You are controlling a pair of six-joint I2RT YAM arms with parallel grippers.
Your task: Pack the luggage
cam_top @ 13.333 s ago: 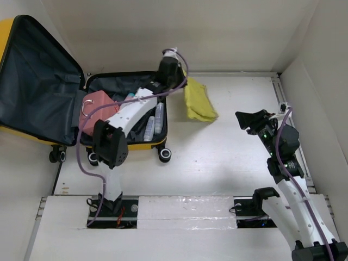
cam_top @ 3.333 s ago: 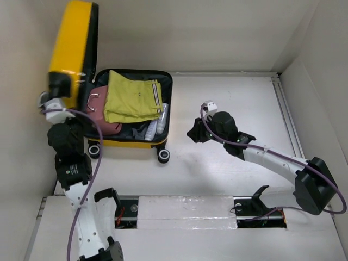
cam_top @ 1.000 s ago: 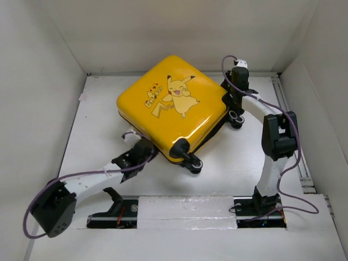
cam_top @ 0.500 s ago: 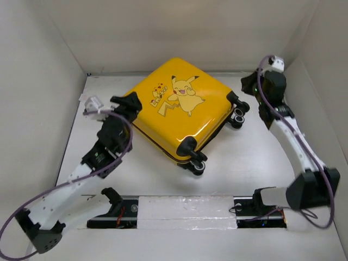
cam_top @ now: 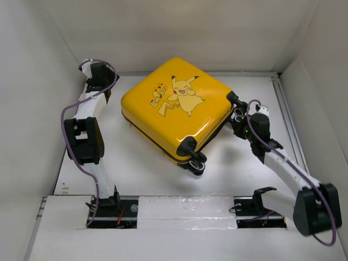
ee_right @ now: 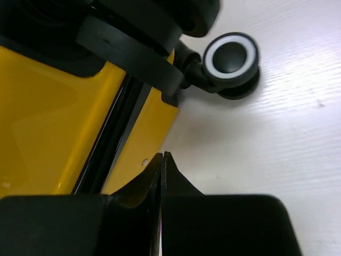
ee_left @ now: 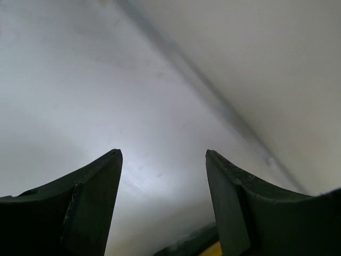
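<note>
The luggage [cam_top: 174, 109] lies shut on the table [cam_top: 136, 174], print side up, turned at an angle, toward the far middle of the scene, with its black wheels at the near and right corners. At its right corner the right gripper [ee_right: 161, 156] is clenched with nothing between the fingers. Their joined tips sit just beside the yellow shell where the dark closing seam runs, below one wheel [ee_right: 232, 56]. We cannot tell whether they touch the shell. That close view cuts the luggage off at the left and top edges, so we see only this corner. The left gripper [ee_left: 163, 153] is at the far left, near the wall and just beside the luggage's left corner. Its jaws are released and stand well apart with nothing in them, the dark fingers [ee_left: 90, 202] framing bare table and the line where the table meets the wall. In its wrist view we see only a sliver of yellow at the bottom edge. From above its fingers are hard to make out against the black wrist.
</note>
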